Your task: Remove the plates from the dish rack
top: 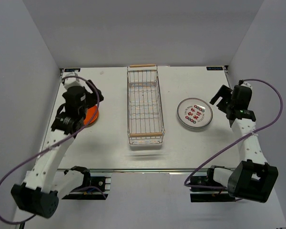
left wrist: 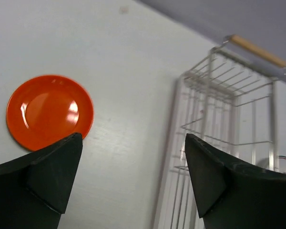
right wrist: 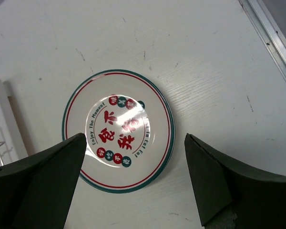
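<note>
The dish rack (top: 145, 135) sits in the middle of the desk (top: 109, 86). From above, only its wires and its two wooden handles show. No plate can be seen inside it.

Two plates lie flat on the desk. The orange plate (left wrist: 49, 111) is to the left of the rack, well apart from it. The white plate with the teal rim (right wrist: 118, 130) is to the right of the rack. It has red and dark marks in the middle. Its edge looks doubled on one side, so more plates may be under it, but that is too hard to tell.

The left gripper (left wrist: 133, 138) hangs above the desk near the orange plate. Its fingers (left wrist: 52, 171) are spread wide and hold nothing. The right gripper (right wrist: 135, 138) hangs near the teal-rimmed plate. Its fingers (right wrist: 47, 176) are spread wide too and hold nothing.

The unloading looks like it is at its end, since the rack seems empty. The next move is likely for both arms to lift up and pull away. They should go straight up first, so the fingers do not bump or slide the plates.
</note>
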### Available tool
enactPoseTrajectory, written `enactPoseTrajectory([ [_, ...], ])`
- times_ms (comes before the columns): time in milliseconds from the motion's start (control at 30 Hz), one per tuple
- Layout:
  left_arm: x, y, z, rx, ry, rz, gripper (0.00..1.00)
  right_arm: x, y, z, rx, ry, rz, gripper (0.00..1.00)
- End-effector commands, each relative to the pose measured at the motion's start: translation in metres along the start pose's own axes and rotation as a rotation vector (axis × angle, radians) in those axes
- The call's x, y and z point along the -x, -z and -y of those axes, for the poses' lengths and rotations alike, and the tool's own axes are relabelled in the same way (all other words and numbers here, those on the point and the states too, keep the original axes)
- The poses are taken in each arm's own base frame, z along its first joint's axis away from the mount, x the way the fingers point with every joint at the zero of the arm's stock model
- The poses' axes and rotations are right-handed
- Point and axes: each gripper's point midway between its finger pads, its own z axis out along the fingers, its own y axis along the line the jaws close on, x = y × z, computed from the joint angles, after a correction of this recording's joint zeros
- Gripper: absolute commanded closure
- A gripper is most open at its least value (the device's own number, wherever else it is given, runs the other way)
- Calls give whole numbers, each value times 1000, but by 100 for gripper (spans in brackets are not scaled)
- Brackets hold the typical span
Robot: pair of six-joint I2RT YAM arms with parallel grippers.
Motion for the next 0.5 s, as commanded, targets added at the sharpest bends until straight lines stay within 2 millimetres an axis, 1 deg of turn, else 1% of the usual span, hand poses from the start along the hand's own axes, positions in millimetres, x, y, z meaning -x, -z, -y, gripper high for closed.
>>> enactPoseTrajectory([
  [0, 23, 27, 28, -206, 66, 116, 2, 20, 19, -15, 73, 39, 87, 11],
  [33, 31, 38, 23, -202, 105, 146, 2, 26, 29, -20, 105, 50, 114, 11],
  [67, 35, 44, 21, -197, 112, 154, 2, 29, 35, -21, 114, 58, 133, 11],
  [100, 31, 48, 17, -186, 98, 131, 2, 31, 40, -23, 121, 60, 148, 11],
  [133, 31, 53, 16, -189, 82, 123, 2, 33, 52, -31, 170, 57, 167, 11],
  [167, 33, 58, 18, -200, 72, 114, 2, 33, 57, -34, 191, 51, 173, 11],
  [200, 22, 59, 13, -181, 46, 65, 2, 36, 70, -43, 240, 58, 198, 11],
  [267, 16, 59, 9, -154, 43, 26, 2, 37, 79, -51, 295, 62, 216, 11],
  [300, 7, 58, 4, -134, 28, -9, 2, 38, 91, -60, 353, 74, 234, 11],
  [333, 5, 57, 3, -126, 28, -20, 2, 38, 96, -63, 372, 80, 243, 11],
  [400, 3, 55, -2, -99, 33, -16, 2, 38, 104, -62, 379, 89, 269, 11],
  [467, 3, 54, -1, -106, 33, -10, 2, 36, 104, -56, 353, 90, 284, 11],
])
